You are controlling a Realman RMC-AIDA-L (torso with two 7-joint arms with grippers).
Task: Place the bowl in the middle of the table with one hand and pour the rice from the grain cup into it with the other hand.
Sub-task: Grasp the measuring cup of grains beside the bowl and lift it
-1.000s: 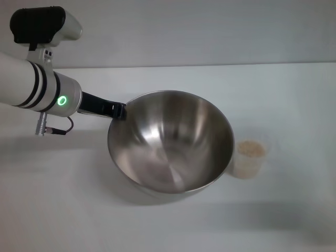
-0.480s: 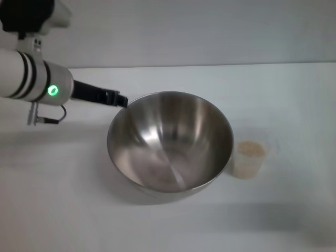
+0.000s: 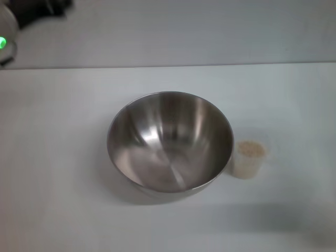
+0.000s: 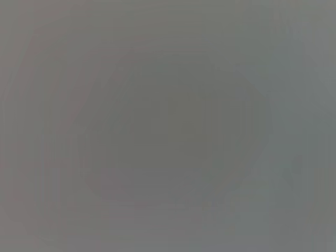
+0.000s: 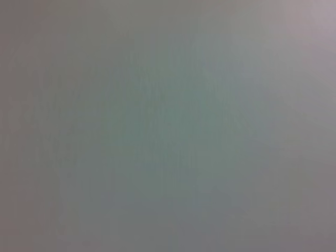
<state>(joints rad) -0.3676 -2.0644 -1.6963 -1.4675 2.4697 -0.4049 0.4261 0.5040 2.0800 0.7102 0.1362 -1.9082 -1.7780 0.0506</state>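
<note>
Bowl (image 3: pixel 169 143): upright on the table (image 3: pixel 58 173), near its middle, inside bare.
Cup (image 3: pixel 249 158): upright, just right of the bowl, close to its rim.
Rice (image 3: pixel 250 149): in the cup, below the brim.
My left arm (image 3: pixel 6 41): only a bit with a green light at the far left corner; gripper partly in sight.
My right gripper: not seen.
Wrist views: blank grey.

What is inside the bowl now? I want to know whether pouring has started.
The bowl shows only bare shiny steel. The rice is still in the grain cup beside it.
</note>
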